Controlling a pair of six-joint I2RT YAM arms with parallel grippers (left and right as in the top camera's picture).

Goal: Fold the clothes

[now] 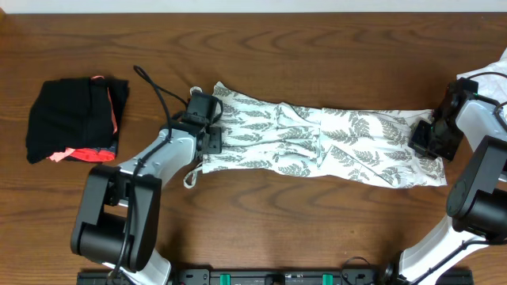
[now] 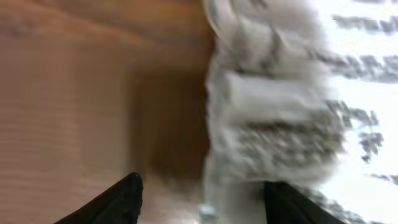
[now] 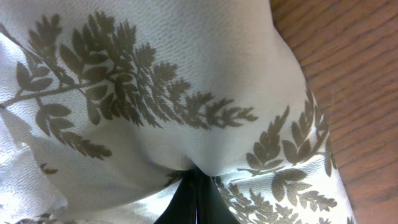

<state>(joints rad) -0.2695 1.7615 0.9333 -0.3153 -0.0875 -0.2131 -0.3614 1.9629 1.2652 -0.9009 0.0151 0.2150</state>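
I saw the dress point(image 1: 317, 142) as thin, matt cloth with a fine weave, softly creased. The table point(image 1: 277, 47) was brown wood, strongly grained, with a low sheen. The bundle point(image 1: 71, 119) looked like matt black cloth. The shell of the left arm point(image 1: 107, 218) was smooth, faintly glossy light grey and black plastic.

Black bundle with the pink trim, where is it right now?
In the overhead view the black bundle lies on the left side of the wooden table, apart from the fern-print dress to its right.
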